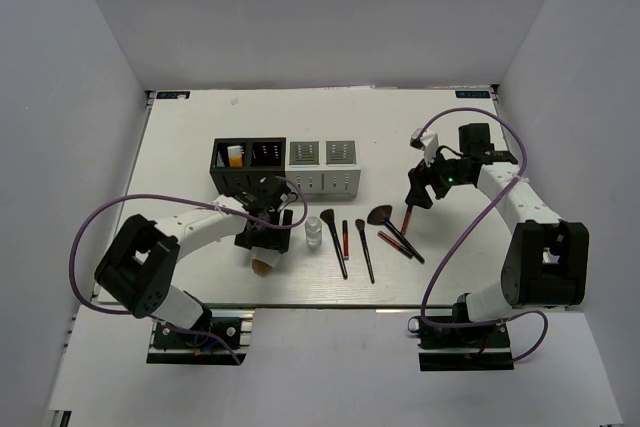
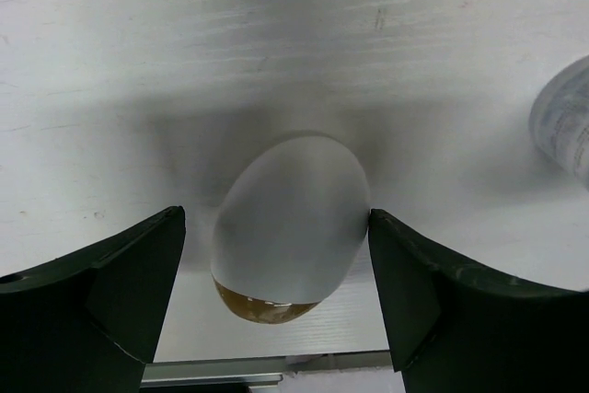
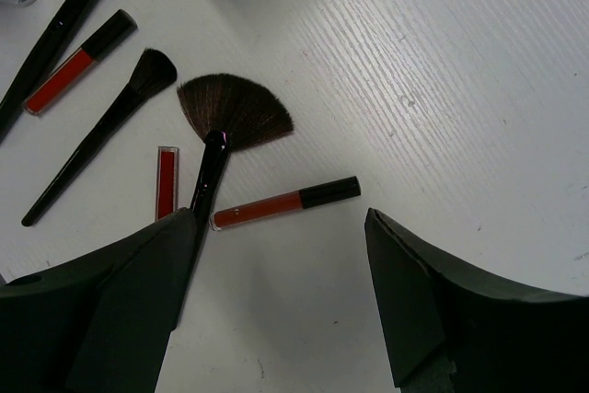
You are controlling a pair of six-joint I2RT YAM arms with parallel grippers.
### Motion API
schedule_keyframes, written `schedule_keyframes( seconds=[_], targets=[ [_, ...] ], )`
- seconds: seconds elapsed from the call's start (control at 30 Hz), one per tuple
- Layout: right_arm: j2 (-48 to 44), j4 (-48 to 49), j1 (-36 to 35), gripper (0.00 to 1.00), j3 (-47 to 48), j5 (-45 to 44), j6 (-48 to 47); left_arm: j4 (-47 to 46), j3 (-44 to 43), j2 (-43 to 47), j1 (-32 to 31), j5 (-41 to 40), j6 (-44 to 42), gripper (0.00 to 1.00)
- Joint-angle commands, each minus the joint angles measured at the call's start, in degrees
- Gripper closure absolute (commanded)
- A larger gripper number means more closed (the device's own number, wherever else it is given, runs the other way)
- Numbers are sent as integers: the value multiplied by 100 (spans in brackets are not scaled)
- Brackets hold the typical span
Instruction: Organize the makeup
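bench (image 1: 180,147): white, all the stuff sits on it
black box (image 1: 250,183): roughly 11 o'clock of bench centre, white box (image 1: 322,183) right beside it at 3 o'clock
left end effector (image 2: 276,227): released, fingers wide either side of the white oval (image 2: 290,213)
right end effector (image 3: 278,218): released, empty, over the fan brush (image 3: 230,112) and a red stick (image 3: 285,200)
white oval: lying at 7 o'clock, near the front edge
clear bottle (image 1: 314,231): 1 o'clock of the oval
orange tube (image 1: 234,157): in the black box's left slot

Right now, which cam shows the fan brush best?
Right wrist: the fan brush sits mid-frame, sharp, bristles spread, most of the handle visible. Top external shows it tiny, bristles just a dark blob. Left wrist doesn't show it.
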State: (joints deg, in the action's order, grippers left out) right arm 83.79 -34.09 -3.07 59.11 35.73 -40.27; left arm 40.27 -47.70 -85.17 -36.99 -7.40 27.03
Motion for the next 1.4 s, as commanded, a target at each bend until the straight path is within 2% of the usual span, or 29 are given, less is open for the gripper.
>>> schedule_keyframes(
  seconds=[0.0,0.47,0.6,0.63,0.73,0.83,0.97,1.13,1.23,1.37],
  targets=[
    [-56,113,34,20,-5,5,2,-2,42,9,-62,-385,224,11],
    [-143,288,17,20,-172,48,81,95,24,-272,-352,-658,628,19],
    [-179,297,17,20,-242,93,98,147,-11,-413,-457,-719,760,27],
    [-196,297,17,20,-251,101,107,148,-11,-457,-458,-719,769,34],
    [-231,332,17,20,-304,119,116,156,-2,-510,-510,-737,839,41],
    [-249,341,17,20,-330,163,125,235,-81,-457,-511,-824,883,53],
    [-240,341,26,20,-313,172,125,332,-213,-89,-511,-965,997,67],
    [-240,341,17,20,-295,154,99,578,-591,718,-511,-1202,1366,78],
    [-214,324,17,20,-278,163,98,544,-818,1211,-423,-1438,1586,80],
    [-188,271,0,21,-207,180,90,499,-1416,1433,-370,-1851,1622,82]
  ],
)
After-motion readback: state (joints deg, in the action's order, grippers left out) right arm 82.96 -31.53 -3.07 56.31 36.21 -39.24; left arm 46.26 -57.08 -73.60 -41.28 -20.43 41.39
